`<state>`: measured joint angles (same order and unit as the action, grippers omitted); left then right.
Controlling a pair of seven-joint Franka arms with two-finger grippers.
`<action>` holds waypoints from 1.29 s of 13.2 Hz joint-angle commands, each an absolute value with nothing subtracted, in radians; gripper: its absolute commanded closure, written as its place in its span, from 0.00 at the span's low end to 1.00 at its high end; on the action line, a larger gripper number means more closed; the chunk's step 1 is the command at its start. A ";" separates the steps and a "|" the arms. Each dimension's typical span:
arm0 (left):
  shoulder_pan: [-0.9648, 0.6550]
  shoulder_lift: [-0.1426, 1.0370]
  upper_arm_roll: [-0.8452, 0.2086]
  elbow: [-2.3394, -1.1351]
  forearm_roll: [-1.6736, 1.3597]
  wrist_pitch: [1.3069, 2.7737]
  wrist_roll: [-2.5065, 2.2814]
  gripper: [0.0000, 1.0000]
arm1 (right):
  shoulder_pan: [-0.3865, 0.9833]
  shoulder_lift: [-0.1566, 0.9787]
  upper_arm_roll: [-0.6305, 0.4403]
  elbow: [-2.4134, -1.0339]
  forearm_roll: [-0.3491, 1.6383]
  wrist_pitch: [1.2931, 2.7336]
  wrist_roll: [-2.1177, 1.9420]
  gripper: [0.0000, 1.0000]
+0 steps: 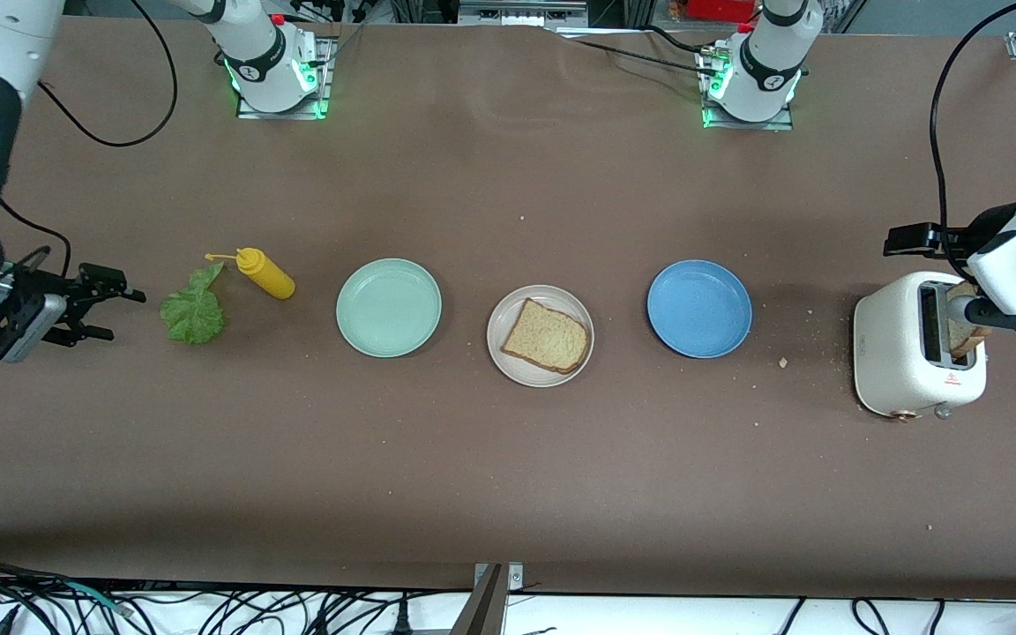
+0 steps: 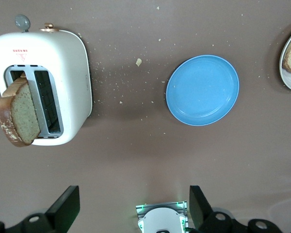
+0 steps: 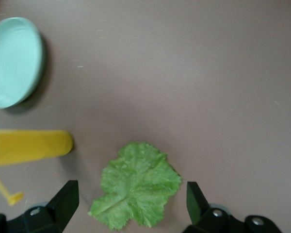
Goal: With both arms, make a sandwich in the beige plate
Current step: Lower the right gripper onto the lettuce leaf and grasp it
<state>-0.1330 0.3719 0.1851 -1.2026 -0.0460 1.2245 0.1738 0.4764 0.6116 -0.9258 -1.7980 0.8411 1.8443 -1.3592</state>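
Observation:
One bread slice [image 1: 548, 335] lies flat in the beige plate [image 1: 508, 362] at mid-table. A second slice [image 1: 967, 331] stands tilted out of a slot of the white toaster [image 1: 900, 353] at the left arm's end. The lettuce leaf [image 1: 193, 310] lies on the table at the right arm's end. My right gripper [image 1: 115, 315] is open and well above the table beside the leaf; in the right wrist view its fingers [image 3: 68, 199] flank the leaf [image 3: 136, 191] without touching it. My left gripper [image 1: 922, 275] hangs open and empty over the toaster's edge; the slice [image 2: 19, 114] is off to one side.
A yellow squeeze bottle [image 1: 265, 273] lies next to the lettuce. A mint-green plate [image 1: 389, 307] sits between the bottle and the beige plate. A blue plate [image 1: 699, 309] sits between the beige plate and the toaster. Crumbs dot the table near the toaster.

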 commanded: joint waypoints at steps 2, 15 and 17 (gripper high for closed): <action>-0.133 0.364 0.183 -1.207 -0.006 1.219 0.179 0.01 | 0.581 0.630 -0.956 -1.919 0.804 2.018 -1.126 0.01; -0.129 0.365 0.183 -1.206 -0.008 1.221 0.179 0.01 | 0.669 0.779 -0.910 -1.970 0.808 2.152 -0.940 0.01; -0.129 0.365 0.183 -1.206 -0.008 1.221 0.179 0.01 | 0.661 0.790 -0.907 -1.970 0.815 2.149 -0.942 0.14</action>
